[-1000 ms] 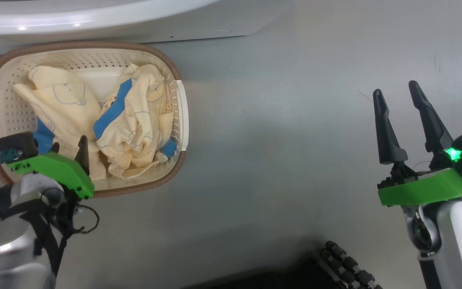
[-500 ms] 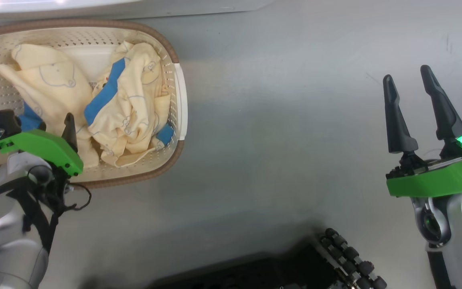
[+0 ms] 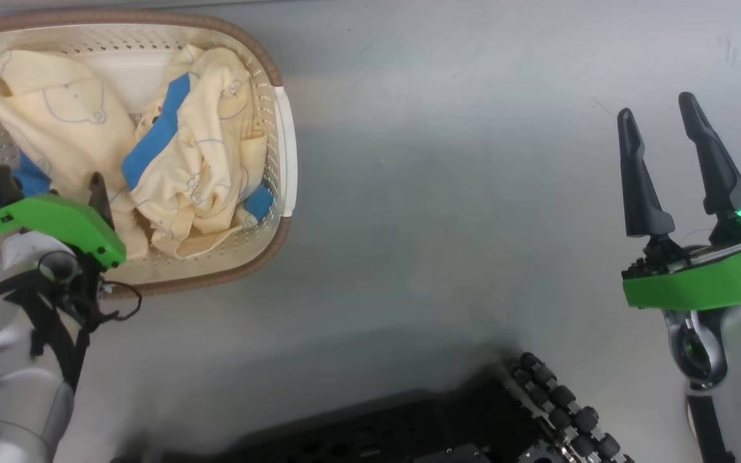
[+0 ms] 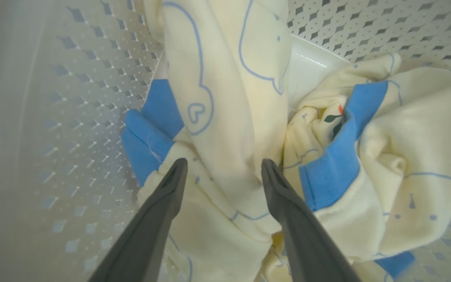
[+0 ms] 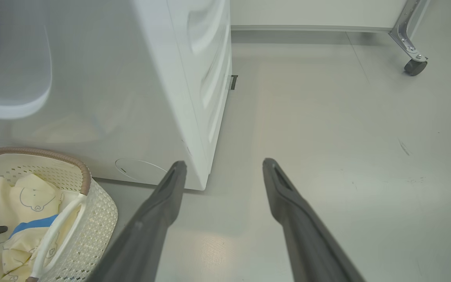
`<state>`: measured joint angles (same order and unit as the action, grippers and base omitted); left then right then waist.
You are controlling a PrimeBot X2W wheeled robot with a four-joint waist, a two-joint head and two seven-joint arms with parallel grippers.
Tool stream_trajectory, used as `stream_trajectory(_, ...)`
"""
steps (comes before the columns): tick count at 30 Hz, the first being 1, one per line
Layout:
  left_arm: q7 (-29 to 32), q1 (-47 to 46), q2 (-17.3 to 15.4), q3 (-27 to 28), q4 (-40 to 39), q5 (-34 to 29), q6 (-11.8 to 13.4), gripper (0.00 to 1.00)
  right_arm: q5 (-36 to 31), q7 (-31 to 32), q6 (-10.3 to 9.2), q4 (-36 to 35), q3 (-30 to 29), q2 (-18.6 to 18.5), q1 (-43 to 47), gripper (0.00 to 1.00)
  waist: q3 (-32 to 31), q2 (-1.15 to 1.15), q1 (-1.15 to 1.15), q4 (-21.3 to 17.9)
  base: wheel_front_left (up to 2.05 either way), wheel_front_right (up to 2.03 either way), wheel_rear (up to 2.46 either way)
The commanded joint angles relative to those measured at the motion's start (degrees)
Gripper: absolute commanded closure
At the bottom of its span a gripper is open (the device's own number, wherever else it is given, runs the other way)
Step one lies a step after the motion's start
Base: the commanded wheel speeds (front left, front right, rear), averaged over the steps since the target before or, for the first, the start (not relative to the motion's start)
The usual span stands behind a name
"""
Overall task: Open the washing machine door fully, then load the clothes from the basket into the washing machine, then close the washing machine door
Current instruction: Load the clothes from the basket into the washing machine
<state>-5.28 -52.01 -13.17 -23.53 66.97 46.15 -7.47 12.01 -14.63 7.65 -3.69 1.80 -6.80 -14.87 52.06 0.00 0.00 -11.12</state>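
The cream-white basket (image 3: 278, 154) with a brown rim sits on the floor at the upper left, holding the cream-yellow clothes (image 3: 203, 161) with blue patches. My left gripper (image 3: 74, 188) reaches down into it. In the left wrist view that gripper (image 4: 223, 162) is open, its fingers either side of a fold of the clothes (image 4: 229, 117). My right gripper (image 3: 655, 109) hangs open over bare floor, far right of the basket. The right wrist view has the white washing machine (image 5: 151, 78) behind the basket (image 5: 96, 219). I cannot tell whether the dark curve at its top left is the door.
My black base with its rollers (image 3: 557, 405) lies at the bottom centre. Bare grey floor (image 3: 448, 193) stretches between the basket and my right gripper (image 5: 223, 163). A metal frame leg on a caster (image 5: 414, 66) stands far off beside the machine.
The head camera has tipped, so the basket slid up and left and the machine's front left the picture. My left gripper stays open over the clothes, and my right gripper stays open.
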Motion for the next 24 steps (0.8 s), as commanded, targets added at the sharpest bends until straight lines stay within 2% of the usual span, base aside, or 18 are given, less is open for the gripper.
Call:
stream_trajectory(1,-0.4,0.8,-2.1,0.6,0.3,0.8,0.0,0.00,-0.4,-0.4,-0.16,-1.5,0.4,-1.0,0.9,0.00,0.7,0.00,0.00,-0.2,0.00,0.00,0.00)
stream_trajectory(19,-2.3,-0.9,-1.9,-2.7,1.7,2.8,0.0,0.00,0.1,-0.4,-0.16,-1.4,0.3,-0.5,0.3,0.00,1.8,0.00,0.00,-0.7,0.00,0.00,0.00)
stream_trajectory(20,-2.5,-1.0,-2.0,-3.1,2.2,2.8,0.0,0.03,0.2,-0.4,-0.16,-1.5,0.2,-0.5,0.4,0.00,1.8,0.00,0.00,-0.9,0.00,0.00,0.00)
stream_trajectory(23,-2.7,-1.2,-2.2,-3.8,2.8,2.7,0.0,0.47,0.3,-0.4,-0.16,-1.7,0.1,-0.4,0.5,0.00,1.8,0.00,0.00,-1.2,0.00,0.00,0.00)
stream_trajectory(24,-2.9,-1.2,-2.2,-4.0,3.0,2.6,0.0,0.55,0.4,-0.4,-0.16,-1.8,0.0,-0.3,0.5,0.00,1.9,0.00,0.00,-1.2,0.00,0.00,0.00)
